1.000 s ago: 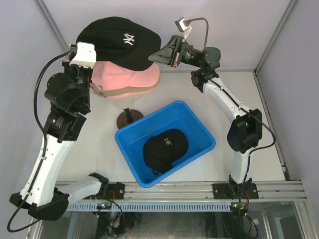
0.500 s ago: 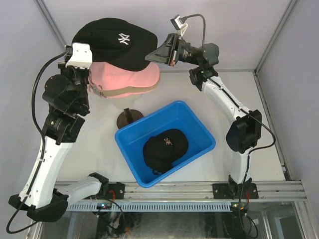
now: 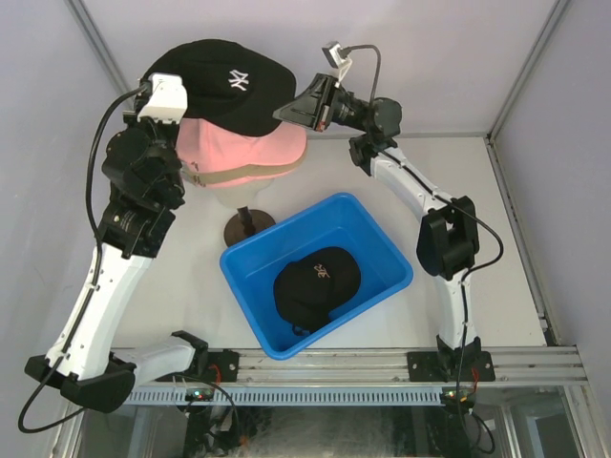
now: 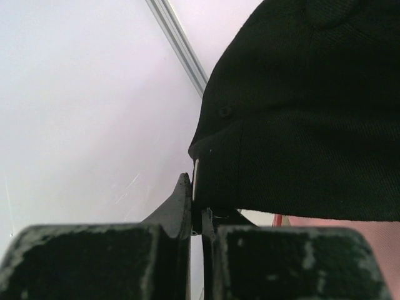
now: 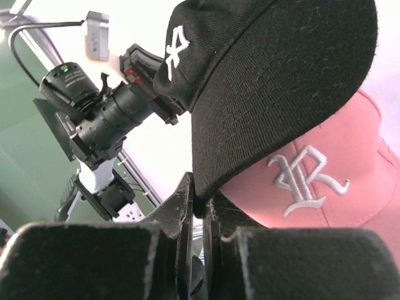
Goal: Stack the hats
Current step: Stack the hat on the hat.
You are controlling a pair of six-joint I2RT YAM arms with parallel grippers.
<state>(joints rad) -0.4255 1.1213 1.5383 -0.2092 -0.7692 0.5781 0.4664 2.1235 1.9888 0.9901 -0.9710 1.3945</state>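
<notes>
- Since a second ago, the right gripper (image 3: 291, 108) has been brought in toward the left gripper (image 3: 170, 103). The black fabric baseball cap with a white NY logo (image 3: 215, 81) stretched between them has been shifted slightly with it.
- From the top camera, that cap is seen hanging over a pink fabric baseball cap (image 3: 258, 151); whether the two touch cannot be told. The pink cap is already seated over a tan fabric cap (image 3: 239, 177) on the smooth beige egg-shaped mannequin head (image 3: 234, 196). Well below both grippers, a second black fabric cap with a small orange mark (image 3: 320, 281) lies in the blue plastic bin (image 3: 377, 243).
- From the left wrist camera, the left gripper's jaws are seen pinched almost together on the rear rim of the black NY cap. Only a thin edge of cloth is caught, so the hold could be lost if the cap is pulled hard from the brim side.
- From the right wrist camera, the right gripper's jaws are seen closed on the brim's edge, with the pink cap just beyond and beneath them.
- Should the cap be lowered with its brim off-line from the pink brim, a crooked stack is likely.
- Should the crown be let down collapsed, it may be left perched rather than seated.
- Uneven downward force could drag the caps beneath askew or tip the head on its narrow stand.
</notes>
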